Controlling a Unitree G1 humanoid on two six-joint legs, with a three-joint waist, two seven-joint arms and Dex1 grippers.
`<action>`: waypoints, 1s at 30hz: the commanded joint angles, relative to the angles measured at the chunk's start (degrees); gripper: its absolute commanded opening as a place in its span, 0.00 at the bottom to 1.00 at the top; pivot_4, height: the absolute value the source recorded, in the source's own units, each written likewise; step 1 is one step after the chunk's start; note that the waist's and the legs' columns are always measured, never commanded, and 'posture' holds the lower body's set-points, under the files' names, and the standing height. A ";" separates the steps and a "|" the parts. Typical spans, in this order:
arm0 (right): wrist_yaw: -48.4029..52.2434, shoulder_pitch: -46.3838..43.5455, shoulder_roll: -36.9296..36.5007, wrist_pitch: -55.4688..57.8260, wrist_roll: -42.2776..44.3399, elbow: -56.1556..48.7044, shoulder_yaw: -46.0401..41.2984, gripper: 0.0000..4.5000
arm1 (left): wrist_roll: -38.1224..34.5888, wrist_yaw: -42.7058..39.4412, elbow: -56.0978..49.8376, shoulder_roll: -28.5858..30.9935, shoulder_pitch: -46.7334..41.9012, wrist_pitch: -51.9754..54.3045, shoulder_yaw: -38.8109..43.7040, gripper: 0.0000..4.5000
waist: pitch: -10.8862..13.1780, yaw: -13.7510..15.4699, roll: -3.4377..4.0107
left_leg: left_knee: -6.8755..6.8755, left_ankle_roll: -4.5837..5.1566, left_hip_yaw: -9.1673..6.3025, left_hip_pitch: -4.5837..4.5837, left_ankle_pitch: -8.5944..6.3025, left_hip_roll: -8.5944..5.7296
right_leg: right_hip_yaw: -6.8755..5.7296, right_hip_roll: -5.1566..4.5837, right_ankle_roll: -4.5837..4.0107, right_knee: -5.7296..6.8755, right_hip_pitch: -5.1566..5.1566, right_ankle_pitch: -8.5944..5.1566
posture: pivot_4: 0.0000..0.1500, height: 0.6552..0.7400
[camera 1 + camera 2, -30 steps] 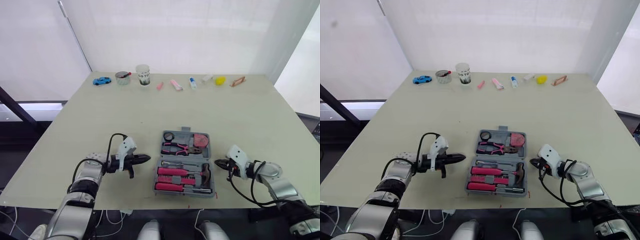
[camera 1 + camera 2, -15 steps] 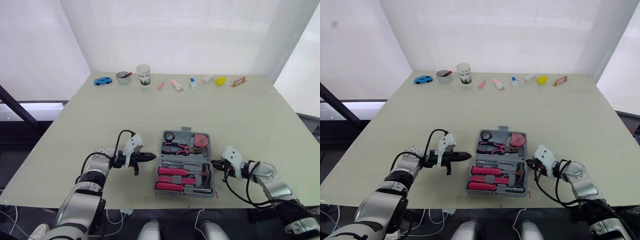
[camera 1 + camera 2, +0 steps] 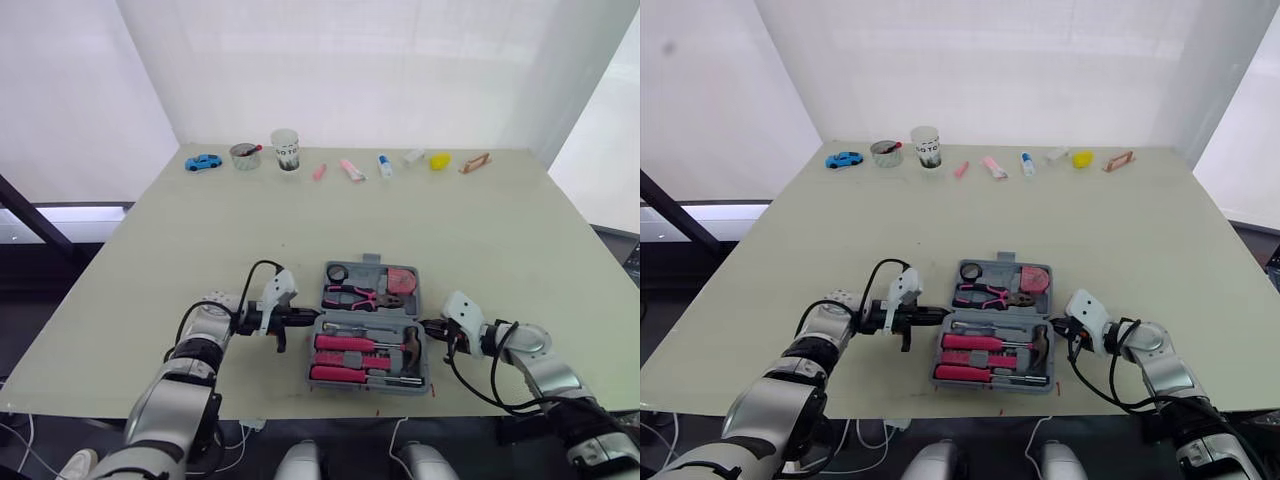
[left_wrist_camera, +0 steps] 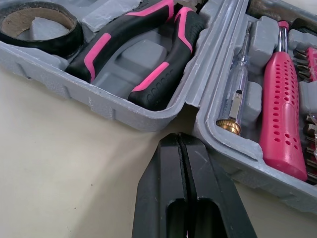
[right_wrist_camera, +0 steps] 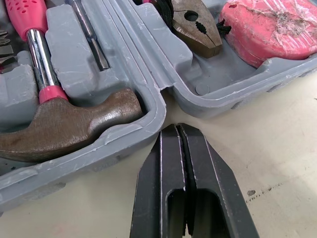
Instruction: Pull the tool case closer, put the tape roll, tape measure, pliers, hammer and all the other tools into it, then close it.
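The grey tool case [image 3: 371, 262] lies open near the table's front edge. Its far half holds the black tape roll [image 4: 37, 22], the pink-and-black pliers [image 4: 148, 54] and the pink tape measure [image 5: 270, 27]. Its near half holds the hammer [image 5: 64, 129], a pink screwdriver [image 4: 285, 104] and other pink-handled tools. My left gripper [image 3: 310, 318] is shut and empty, its tip at the notch between the two halves on the case's left side. My right gripper [image 3: 425, 326] is also shut and empty, its tip at the matching notch on the right side.
Along the table's far edge stand a blue toy car [image 3: 203, 161], a tin [image 3: 244, 155], a paper cup [image 3: 286, 149], several small pink and white items and a yellow object [image 3: 440, 160]. The table's front edge runs just on the near side of the case.
My left gripper has slid right until its tip meets the case's left side. My right gripper has crept left to the case's right side. The case has not moved.
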 commanded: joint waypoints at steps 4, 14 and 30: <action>0.29 -0.52 0.44 -1.13 0.52 -0.81 -0.25 0.00 | 2.58 0.75 2.46 -2.45 -1.11 -0.46 -1.78 0.01 | 0.00 0.13 0.00 | 0.01 0.00 0.00 0.01 0.00 -0.01 | 0.00 -0.01 0.00 0.00 0.01 0.00 | 1.00 1.00; 3.90 0.13 -0.26 -1.08 1.96 -2.44 0.15 0.00 | 3.25 -2.24 1.39 -3.59 -1.04 -0.07 -2.54 0.01 | 0.00 0.38 0.00 | 0.00 0.00 -0.01 0.00 0.00 -0.01 | 0.00 -0.01 0.00 -0.02 0.01 0.00 | 1.00 1.00; 7.32 0.46 -1.11 -0.17 2.92 -2.04 0.03 0.00 | 0.76 -6.57 -15.89 -0.39 8.21 6.95 -4.12 0.01 | 0.00 0.02 0.01 | -0.05 0.01 -0.01 -0.03 -0.01 -0.01 | 0.00 -0.01 0.05 -0.07 0.00 -0.05 | 1.00 1.00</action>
